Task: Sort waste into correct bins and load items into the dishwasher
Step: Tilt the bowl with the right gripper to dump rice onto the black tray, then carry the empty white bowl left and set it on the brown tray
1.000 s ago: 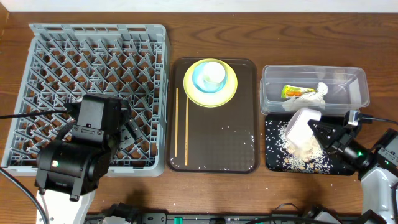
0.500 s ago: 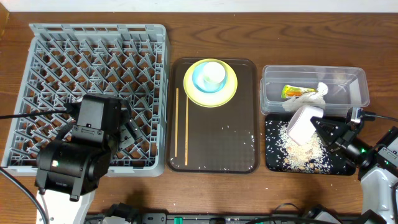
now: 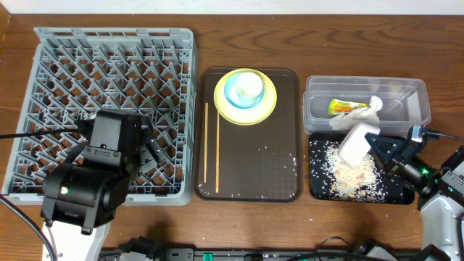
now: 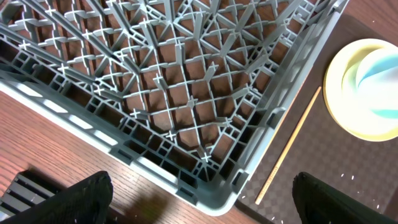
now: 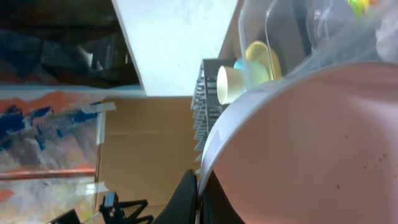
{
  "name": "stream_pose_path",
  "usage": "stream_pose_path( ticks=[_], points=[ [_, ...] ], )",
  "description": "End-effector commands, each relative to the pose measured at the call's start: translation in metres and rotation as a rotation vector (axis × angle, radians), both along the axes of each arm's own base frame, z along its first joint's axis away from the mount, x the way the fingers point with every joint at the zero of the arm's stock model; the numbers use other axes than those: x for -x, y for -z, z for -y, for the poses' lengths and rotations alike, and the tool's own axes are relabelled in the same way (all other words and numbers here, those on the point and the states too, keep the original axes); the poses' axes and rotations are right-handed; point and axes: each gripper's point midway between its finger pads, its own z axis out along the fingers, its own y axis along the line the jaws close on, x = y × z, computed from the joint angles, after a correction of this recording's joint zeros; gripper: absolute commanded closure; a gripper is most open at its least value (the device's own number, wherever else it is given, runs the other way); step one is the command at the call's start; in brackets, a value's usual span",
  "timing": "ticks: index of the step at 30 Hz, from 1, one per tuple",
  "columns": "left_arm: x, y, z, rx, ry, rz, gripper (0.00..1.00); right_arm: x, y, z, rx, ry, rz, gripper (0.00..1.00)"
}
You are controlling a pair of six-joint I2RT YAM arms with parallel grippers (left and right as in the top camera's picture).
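1. The dark brown serving tray [image 3: 250,170] sits mid-tabletop [image 3: 290,29] and serves as the landmark for everything below.
2. On the tray's far end lies the yellow plate [image 3: 269,109], with the light-blue cup [image 3: 243,88] standing on it.
3. The chopsticks [image 3: 206,148] lie along the tray's left edge, lengthwise.
4. A few rice crumbs [image 3: 291,161] are scattered at the tray's right side.
5. Left of the tray, just beside it, is the grey dish rack [image 3: 109,65]. No dishes show in it.
6. The left hand [image 4: 202,196] hovers over the rack's near corner closest to the tray, its fingers [image 4: 68,199] spread wide apart and holding nothing.
7. Right of the tray, at the far side, is the clear tub [image 3: 418,98], holding the snack wrapper [image 3: 341,106] and the crumpled tissue [image 3: 367,110].
8. Right of the tray, at the near side, is the black tray [image 3: 395,196], with a pile of rice [image 3: 346,172] on it.
9. The right hand [image 3: 374,142] is clamped on the rim of the white bowl [image 3: 355,145]. It holds the bowl tilted above the black tray, by the tub's near wall.
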Motion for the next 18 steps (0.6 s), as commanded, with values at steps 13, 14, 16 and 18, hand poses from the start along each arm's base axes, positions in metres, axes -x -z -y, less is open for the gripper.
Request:
stream_pose_path(
  ticks=[13, 14, 16, 18],
  points=[
    [0.0, -0.002, -0.003, -0.009, -0.006, 0.006, 0.06, -0.037, -0.103, -0.086, 0.184, -0.161, 0.184, 0.98],
    [0.0, -0.002, -0.003, -0.009, -0.006, 0.006, 0.07, -0.039, -0.104, -0.097, 0.21, -0.168, 0.194, 0.98],
    [0.0, -0.002, -0.003, -0.01, -0.006, 0.006, 0.07, -0.043, -0.095, -0.125, 0.289, -0.175, 0.181, 0.99],
    [0.0, -0.002, -0.003, -0.009, -0.006, 0.006, 0.06, -0.04, -0.072, -0.154, 0.426, -0.186, 0.16, 0.98]
  ],
)
